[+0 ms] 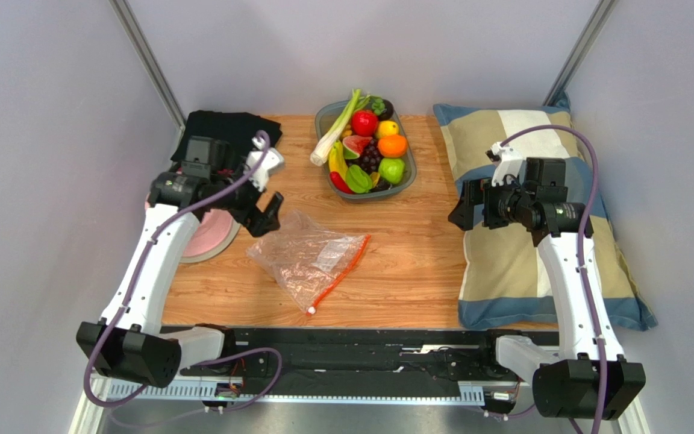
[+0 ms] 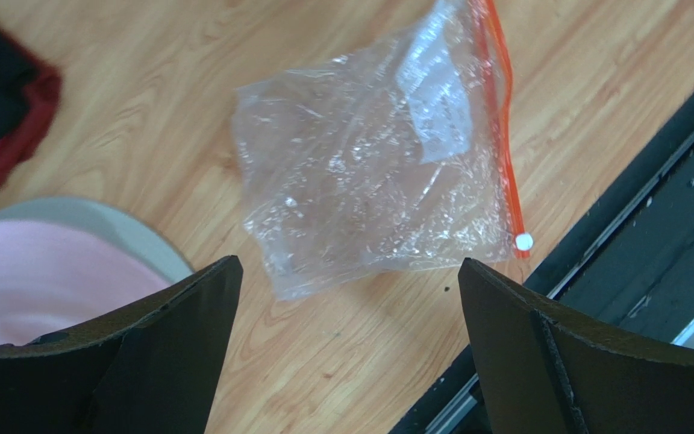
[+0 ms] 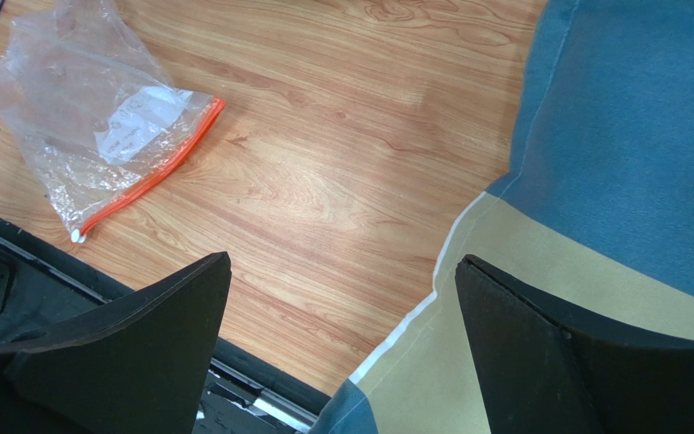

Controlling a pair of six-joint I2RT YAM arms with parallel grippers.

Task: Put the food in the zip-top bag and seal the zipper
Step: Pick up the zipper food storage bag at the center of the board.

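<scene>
Top external view tells me we're at the very start. The zip-top bag (image 1: 308, 258) lies flat and empty on the wooden table at centre frame. Its orange-red zipper (image 1: 343, 268) runs down the bag's right edge to the white slider tab (image 1: 310, 310) at the lower end. All the food sits in the grey tray (image 1: 323, 116) at upper middle, well apart from the bag: orange (image 1: 392, 145), green apple (image 1: 392, 169), banana (image 1: 337, 161), starfruit (image 1: 358, 179) and watermelon slice (image 1: 356, 143).

My left gripper (image 2: 346, 268) hovers just upper left of the bag, jaws spread wide with nothing between them. My right gripper (image 3: 343, 260), just as wide and empty, hangs over the pillow (image 1: 523, 262) at the right.

I judge the step in hand is getting the bag's mouth open, though I can't tell whether the zipper is already undone. Next I'd want one arm to lift the mouth side while the other reaches up to the tray for a fruit. That crinkly film will likely slide.
</scene>
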